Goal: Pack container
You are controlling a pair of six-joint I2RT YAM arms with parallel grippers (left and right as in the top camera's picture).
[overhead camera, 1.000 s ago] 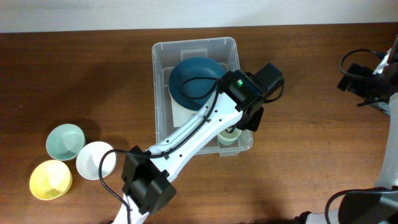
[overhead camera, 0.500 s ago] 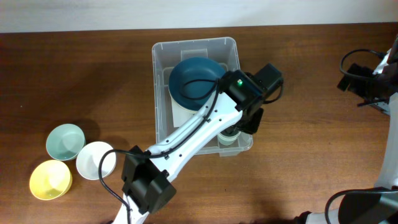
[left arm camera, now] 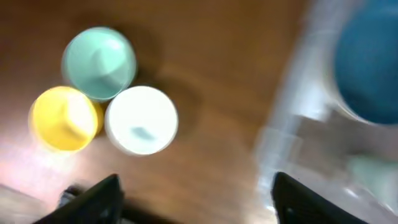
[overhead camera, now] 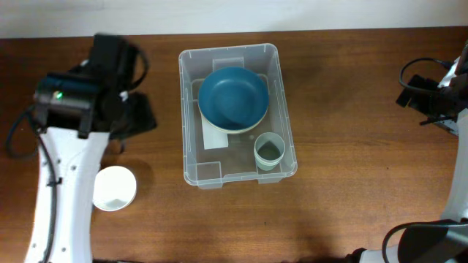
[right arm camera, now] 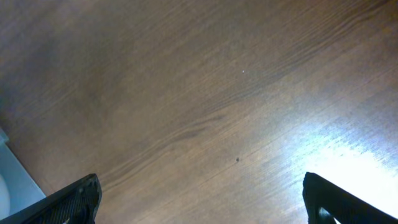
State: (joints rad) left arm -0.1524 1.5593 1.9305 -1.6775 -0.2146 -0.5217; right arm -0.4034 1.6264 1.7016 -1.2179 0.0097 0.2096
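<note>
The clear container [overhead camera: 187, 146] stands mid-table, holding a dark blue bowl [overhead camera: 234, 97] on a white plate and a pale green cup [overhead camera: 269, 151] at its front right corner. My left gripper [left arm camera: 196, 185] is open, with nothing between its fingers, and hovers over the bare wood left of the container [left arm camera: 292, 124]. Below it, blurred, sit a mint bowl [left arm camera: 99, 62], a yellow bowl [left arm camera: 64, 118] and a white bowl [left arm camera: 141, 119]. My right gripper [right arm camera: 202, 186] is open above bare table at the far right.
From overhead, the left arm [overhead camera: 69, 109] covers the mint and yellow bowls; only the white bowl [overhead camera: 113, 188] shows. The right arm [overhead camera: 431, 95] stays at the table's right edge. A pale wall borders the table's far edge.
My left arm swung from over the container's front right corner to the left side of the table. Its jaws opened, and the pale green cup stays in the container.
</note>
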